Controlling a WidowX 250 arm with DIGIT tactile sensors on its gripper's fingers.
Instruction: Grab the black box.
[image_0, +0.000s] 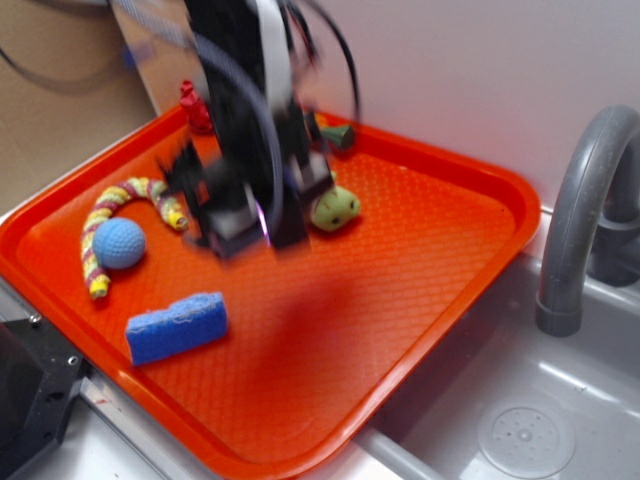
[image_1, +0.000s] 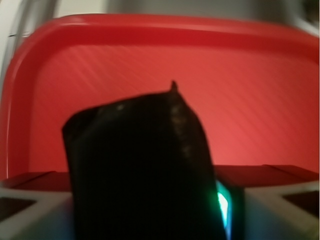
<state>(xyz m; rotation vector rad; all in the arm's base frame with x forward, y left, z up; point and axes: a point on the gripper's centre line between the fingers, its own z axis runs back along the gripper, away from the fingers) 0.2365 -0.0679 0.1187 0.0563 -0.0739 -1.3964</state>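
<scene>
Two views. Fingers (image_0: 250, 225) clamped on the black box (image_1: 140, 170), held above the tray's (image_0: 420, 250) middle; exterior view is motion-blurred. Wrist view: box fills the near centre. Blue sponge (image_0: 177, 326) lies near-left, blue ball (image_0: 119, 244) and striped snake (image_0: 125, 205) left, green toy (image_0: 337, 208) just right of the fingers.

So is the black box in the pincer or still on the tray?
In the pincer: the wrist view shows the black box between its fingers, filling the foreground.
</scene>
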